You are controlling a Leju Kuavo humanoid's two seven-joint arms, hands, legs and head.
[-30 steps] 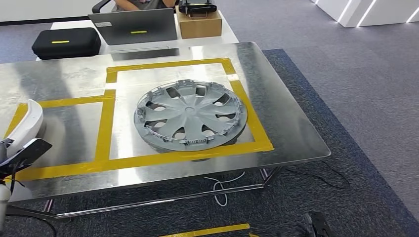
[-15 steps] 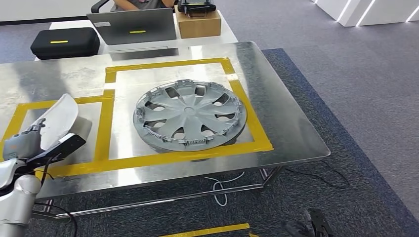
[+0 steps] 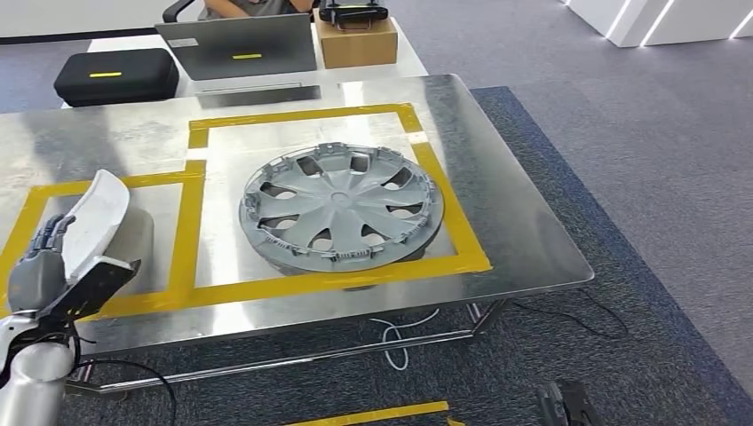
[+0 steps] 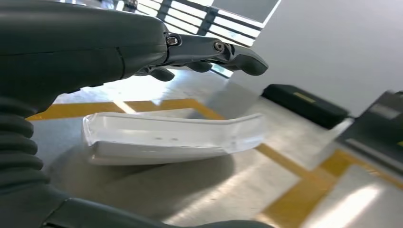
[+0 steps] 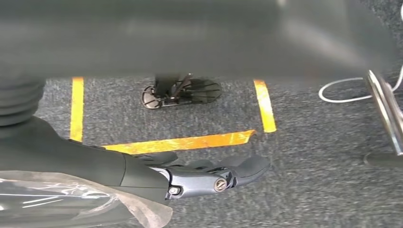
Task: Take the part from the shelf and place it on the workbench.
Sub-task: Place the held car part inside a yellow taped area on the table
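Fingers [image 3: 49, 232] of the left hand [image 3: 40, 266] are open above the white curved part [image 3: 99, 217]; the part is not held between them and the thumb. In the left wrist view the same fingers [image 4: 209, 50] reach straight out above the part [image 4: 171, 137], which sits below them with its shadow on the metal beneath; whether the part touches the counter cannot be told. The part is a pale, bowed strip, tilted, with its upper end pointing away from the robot. It is over the small yellow-taped rectangle [image 3: 186, 231] at the left end of the counter [image 3: 515, 222], near the front edge.

Beside this rectangle, inside the larger yellow-taped square [image 3: 302, 115], a grey wheel cover [image 3: 341, 207] lies flat on the counter, well apart from the left hand.

Right hand [image 5: 199, 175]: seen in the right wrist view above grey carpet [image 5: 309, 156], fingers [image 5: 247, 167] lightly curled and close together, with nothing visible between them. Yellow tape lines [image 5: 180, 141] mark the carpet beneath it, and a white cable [image 5: 342, 92] runs near a metal counter leg [image 5: 382, 109].

Beyond the far edge of the counter stand a black case [image 3: 115, 75], an open laptop [image 3: 238, 49] and a cardboard box [image 3: 358, 43]. A person's arm [image 3: 240, 7] shows behind the laptop.
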